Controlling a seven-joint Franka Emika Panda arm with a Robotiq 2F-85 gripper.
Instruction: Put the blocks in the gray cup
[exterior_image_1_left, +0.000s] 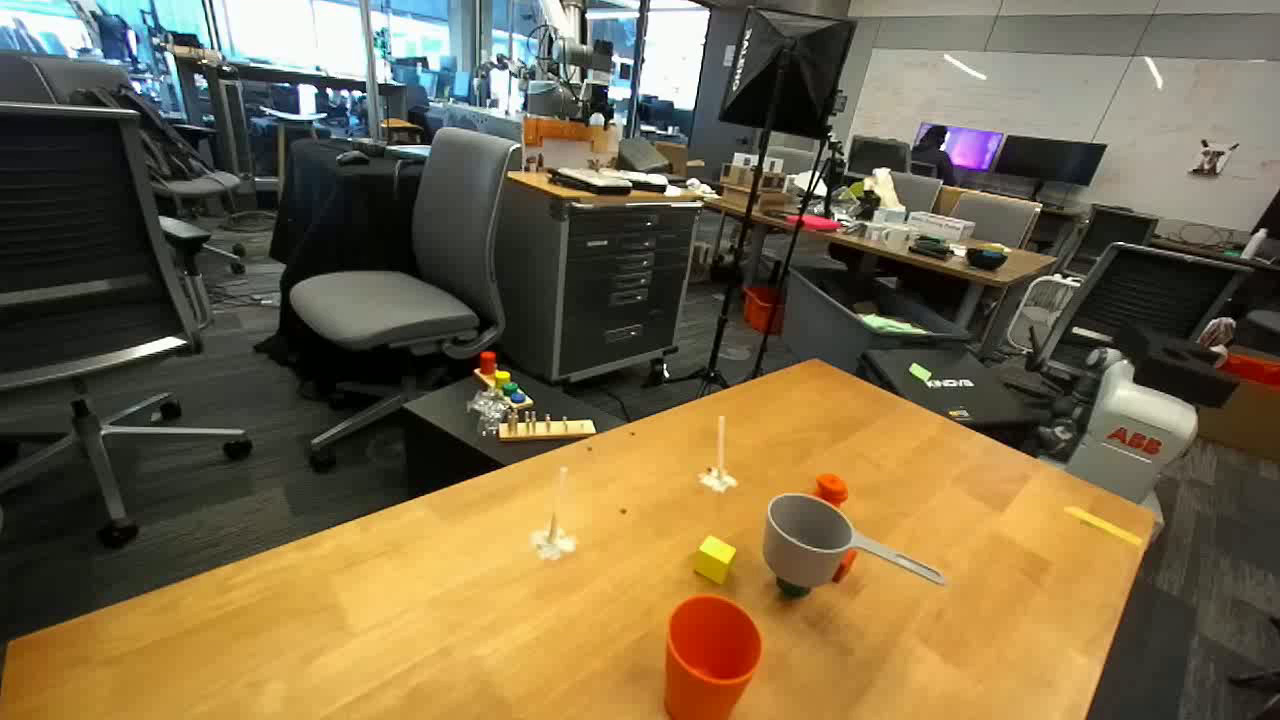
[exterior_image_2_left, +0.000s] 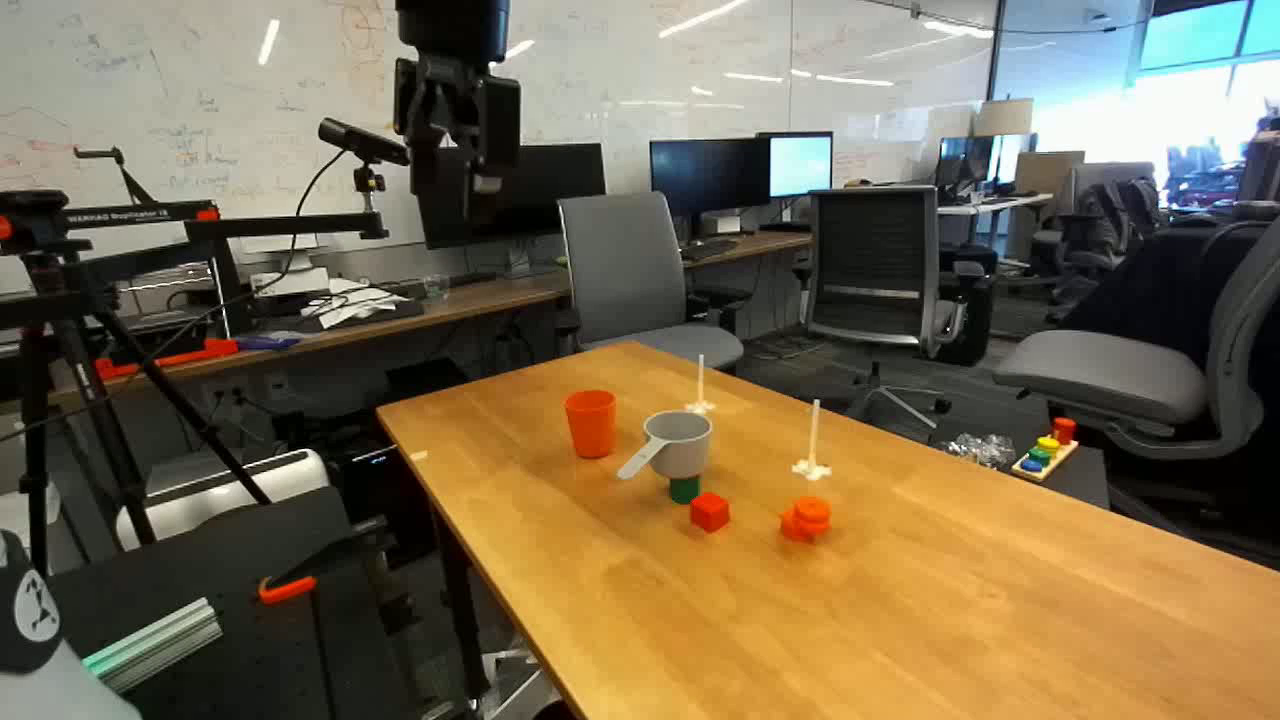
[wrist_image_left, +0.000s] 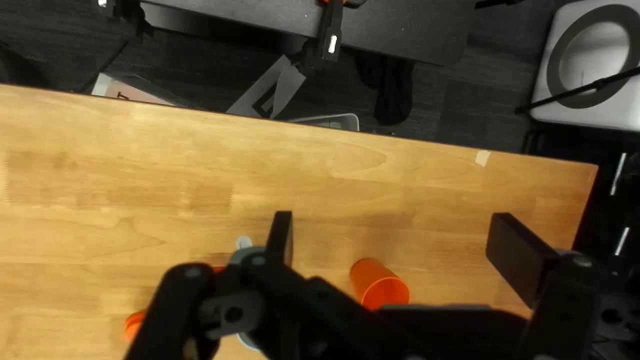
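The gray cup (exterior_image_1_left: 808, 540), with a long handle, is upright on the table in both exterior views (exterior_image_2_left: 680, 450). It appears to sit on a green block (exterior_image_2_left: 685, 490), also visible under it (exterior_image_1_left: 793, 590). A yellow block (exterior_image_1_left: 714, 560) lies beside the cup; the cup seems to hide it in an exterior view. A red block (exterior_image_2_left: 710, 512) lies near the cup. My gripper (exterior_image_2_left: 455, 195) is high above the table, away from the blocks. In the wrist view its fingers (wrist_image_left: 392, 230) are wide apart with nothing between them; the left finger mostly covers the gray cup (wrist_image_left: 243, 254).
An orange-red cup (exterior_image_2_left: 591, 424) stands near the gray cup and shows below the fingers in the wrist view (wrist_image_left: 367, 280). An orange knobbed piece (exterior_image_2_left: 806, 518) lies near the red block. Two thin white pegs (exterior_image_1_left: 560, 510) (exterior_image_1_left: 720, 450) stand upright on the table (exterior_image_2_left: 900, 600).
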